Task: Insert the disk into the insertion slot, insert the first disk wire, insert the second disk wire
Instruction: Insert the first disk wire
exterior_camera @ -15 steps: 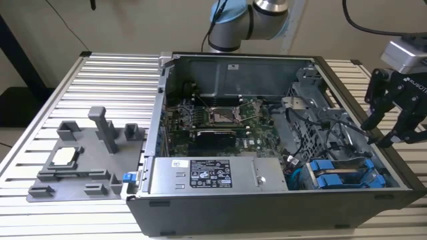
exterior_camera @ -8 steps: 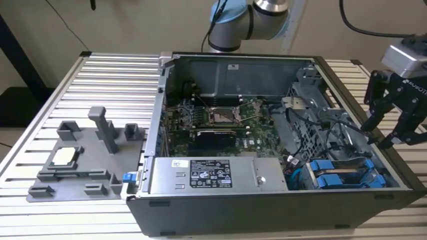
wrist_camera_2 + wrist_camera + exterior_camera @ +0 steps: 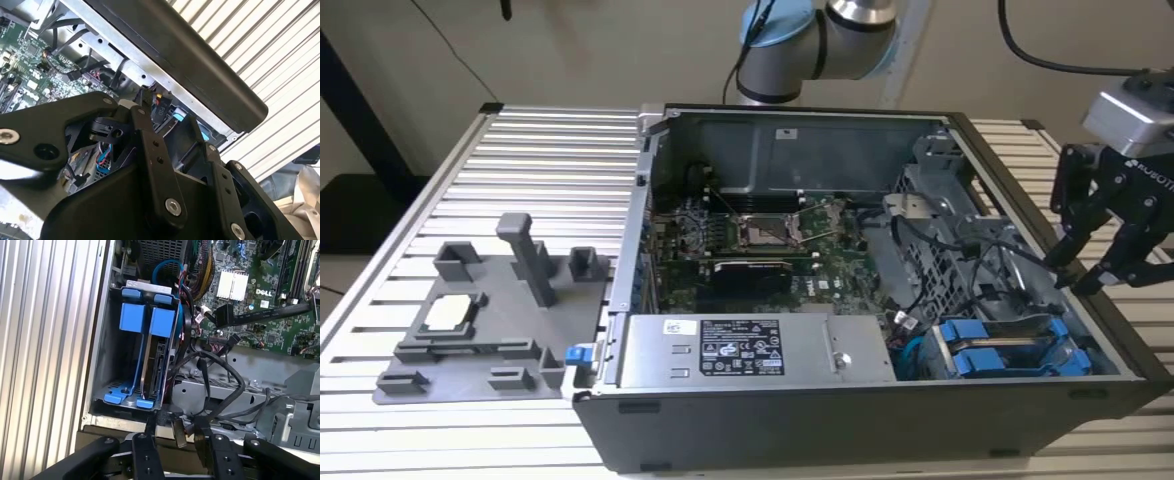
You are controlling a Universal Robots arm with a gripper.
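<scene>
Inside sheet-metal slot [image 3: 106, 345], blue-framed disk [image 3: 159, 359]

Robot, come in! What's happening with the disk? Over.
Hand at case edge. Disk sits in slot. Black wires loop close beside it.

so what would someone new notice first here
The open case takes up the middle of the exterior view, with its green board laid bare. Next come the two blue carriers, standing side by side in the case's corner at that view's right. The black gripper hovers over the case's edge close to them.
</scene>
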